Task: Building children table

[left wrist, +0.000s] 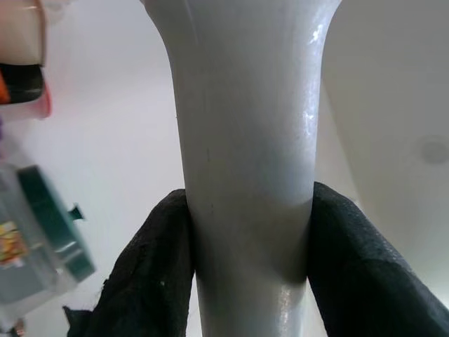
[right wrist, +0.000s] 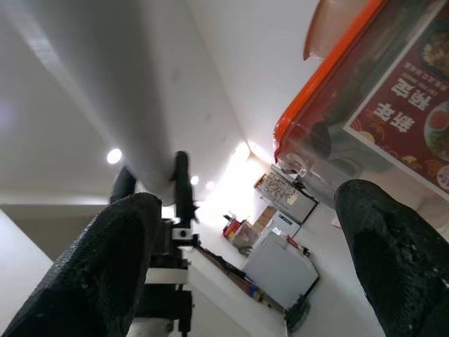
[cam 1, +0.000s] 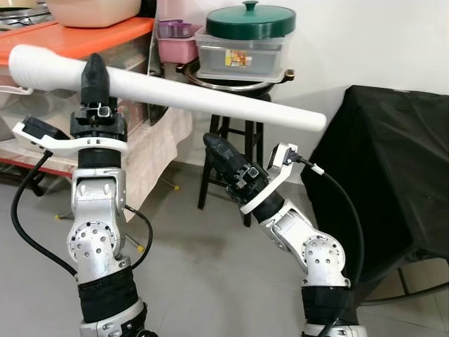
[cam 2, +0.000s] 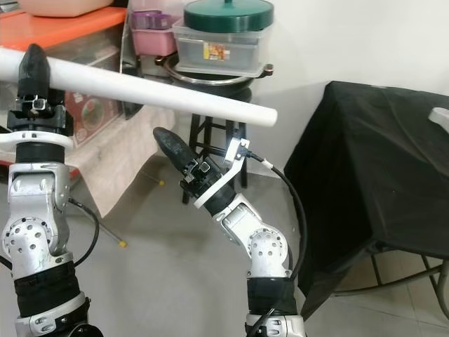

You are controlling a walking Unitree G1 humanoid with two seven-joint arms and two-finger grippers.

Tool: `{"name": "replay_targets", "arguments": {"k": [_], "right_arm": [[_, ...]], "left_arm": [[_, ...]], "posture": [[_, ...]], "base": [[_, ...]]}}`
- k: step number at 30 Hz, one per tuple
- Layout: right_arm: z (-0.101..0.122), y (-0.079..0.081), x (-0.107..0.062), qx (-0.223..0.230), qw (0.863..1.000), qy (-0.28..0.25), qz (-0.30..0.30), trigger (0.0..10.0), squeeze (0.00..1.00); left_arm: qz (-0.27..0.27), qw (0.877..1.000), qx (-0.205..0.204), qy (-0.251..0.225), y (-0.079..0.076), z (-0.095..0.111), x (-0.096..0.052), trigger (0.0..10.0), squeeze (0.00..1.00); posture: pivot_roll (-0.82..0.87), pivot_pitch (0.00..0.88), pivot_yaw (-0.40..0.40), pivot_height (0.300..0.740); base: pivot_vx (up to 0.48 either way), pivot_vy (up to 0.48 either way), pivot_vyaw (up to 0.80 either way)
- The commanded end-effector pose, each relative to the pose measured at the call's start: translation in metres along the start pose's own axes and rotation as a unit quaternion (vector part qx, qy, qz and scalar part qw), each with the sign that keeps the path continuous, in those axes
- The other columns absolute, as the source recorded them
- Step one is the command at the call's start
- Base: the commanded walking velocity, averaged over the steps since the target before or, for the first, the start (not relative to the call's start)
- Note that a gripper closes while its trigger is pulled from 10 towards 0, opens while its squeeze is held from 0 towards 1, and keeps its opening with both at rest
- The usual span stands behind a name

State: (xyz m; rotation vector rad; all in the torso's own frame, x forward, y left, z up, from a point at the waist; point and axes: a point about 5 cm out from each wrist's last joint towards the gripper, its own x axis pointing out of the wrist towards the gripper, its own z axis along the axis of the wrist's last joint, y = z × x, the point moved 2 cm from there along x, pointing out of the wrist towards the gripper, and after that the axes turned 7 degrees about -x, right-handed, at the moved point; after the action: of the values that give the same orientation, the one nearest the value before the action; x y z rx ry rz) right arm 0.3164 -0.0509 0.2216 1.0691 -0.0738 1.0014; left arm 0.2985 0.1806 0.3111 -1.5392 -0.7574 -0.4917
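Left gripper (cam 1: 95, 70) clamped upward; right gripper (cam 1: 217, 149) spread.

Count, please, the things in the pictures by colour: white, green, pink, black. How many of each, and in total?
White: 1, the table leg, held by the left gripper.
Green: 1, the pot lid.
Pink: 1, the basket.
Black: 2, the stool and the cloth.
Total: 5.

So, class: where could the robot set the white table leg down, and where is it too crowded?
Free: grey floor between the stool and the arms. Crowded: the stool top, stacked with a green-lidded pot, and the orange table.
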Motion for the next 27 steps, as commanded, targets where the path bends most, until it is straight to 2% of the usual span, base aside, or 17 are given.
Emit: {"name": "replay_targets", "arguments": {"k": [1,5,10,11,14,16,20,25,27], "right_arm": [[0.001,0.008,0.013,0.012,1.0,-0.015,0.024,10.0,0.0],[0.008,0.015,0.025,0.002,0.998,-0.034,0.049,10.0,0.0],[0.011,0.021,0.034,-0.018,0.996,-0.043,0.07,10.0,0.0],[0.01,0.025,0.039,-0.035,0.995,-0.039,0.08,10.0,0.0],[0.008,0.028,0.042,-0.049,0.994,-0.036,0.089,10.0,0.0],[-0.003,0.033,0.048,-0.064,0.992,-0.021,0.102,10.0,0.0],[-0.013,0.038,0.05,-0.064,0.99,-0.008,0.122,10.0,0.0],[-0.015,0.044,0.05,-0.064,0.987,0.0,0.146,10.0,0.0],[-0.013,0.046,0.051,-0.059,0.987,-0.012,0.151,10.0,0.0]], "left_arm": [[-0.013,0.999,-0.033,0.011,-0.004,-0.011,-0.003,10.0,0.0],[-0.007,0.999,-0.05,0.017,-0.002,-0.02,-0.007,10.0,0.0],[0.002,0.998,-0.055,0.017,0.001,-0.021,-0.008,10.0,0.0],[0.006,0.998,-0.057,0.016,0.002,-0.022,-0.008,10.0,0.0],[0.009,0.998,-0.057,0.016,0.003,-0.022,-0.008,10.0,0.0],[0.014,0.998,-0.057,0.015,0.004,-0.022,-0.008,10.0,0.0],[0.017,0.998,-0.057,0.015,0.005,-0.022,-0.008,10.0,0.0],[0.018,0.998,-0.055,0.013,0.006,-0.021,-0.007,10.0,0.0],[0.019,0.998,-0.056,0.013,0.006,-0.02,-0.007,10.0,0.0]], "posture": [[0.03,0.0,-0.024,0.74],[0.03,0.0,-0.023,0.74],[0.03,0.0,-0.02,0.74],[0.04,0.0,-0.016,0.74],[0.04,0.0,-0.016,0.74],[0.04,0.0,-0.012,0.74],[0.05,0.0,-0.013,0.74],[0.05,0.0,-0.013,0.74],[0.05,0.0,-0.013,0.74]], "base": [[0.0,0.0,0.0],[0.0,0.0,0.0],[0.0,0.0,0.0],[0.0,0.0,0.0],[0.0,0.0,0.0],[0.0,0.0,0.0],[0.0,0.0,0.0],[0.0,0.0,0.0],[0.0,0.0,0.0]]}}
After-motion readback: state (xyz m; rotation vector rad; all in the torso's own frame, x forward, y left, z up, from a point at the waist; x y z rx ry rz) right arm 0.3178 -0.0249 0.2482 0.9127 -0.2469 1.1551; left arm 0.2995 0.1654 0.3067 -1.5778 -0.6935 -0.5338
